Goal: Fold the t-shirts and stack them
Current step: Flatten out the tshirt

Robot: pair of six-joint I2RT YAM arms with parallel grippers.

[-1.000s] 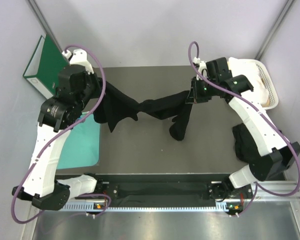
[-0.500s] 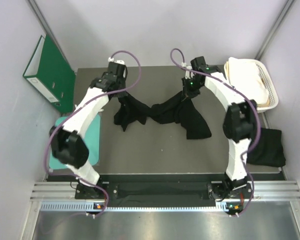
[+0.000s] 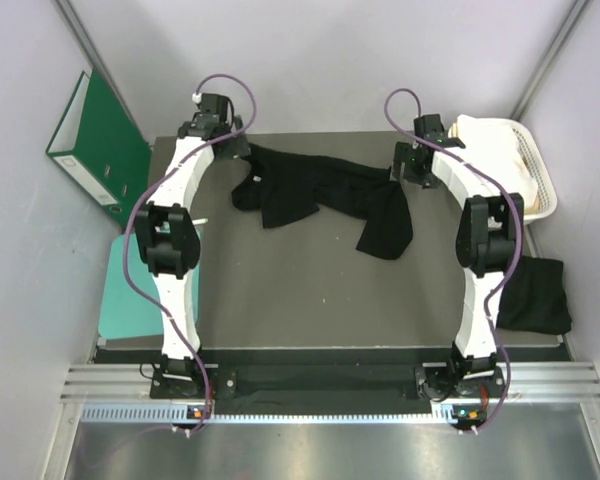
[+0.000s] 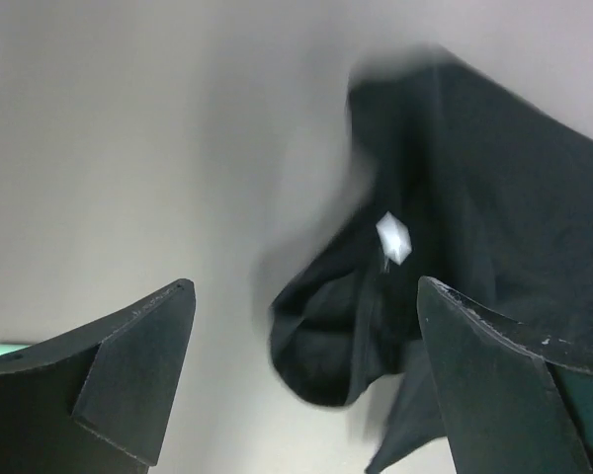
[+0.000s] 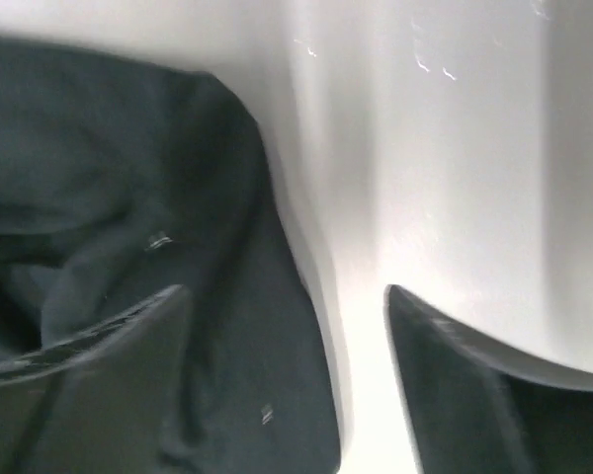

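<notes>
at the far end of the table [image 3: 300,300], we find a black t-shirt [image 3: 310,185] lying loosely spread and crumpled. it runs almost from one arm's tip to the other, with one flap trailing toward the near side on the right.

the left gripper [image 3: 238,150] stands at the garment's far left corner. in the left wrist view its fingers [image 4: 128,375] are wide apart. the cloth and a small white tag [image 4: 393,238] lie beyond and between them, not pinched.

the right gripper [image 3: 404,168] stands at the garment's far right corner. in the right wrist view its fingers [image 5: 455,375] are likewise well apart, with cloth under one finger and bare table under the other. that view is blurred, so we cannot tell whether the finger touches the fabric. neither gripper holds anything.

a second black t-shirt [image 3: 535,295] lies folded flat at the right edge of the table, just beside the right arm. a white basket [image 3: 552,195] with a cream cloth [image 3: 495,145] sits at the far right corner. a green binder [image 3: 90,135] leans at the far left. a teal mat [image 3: 130,300] lies along the table's left edge.
</notes>
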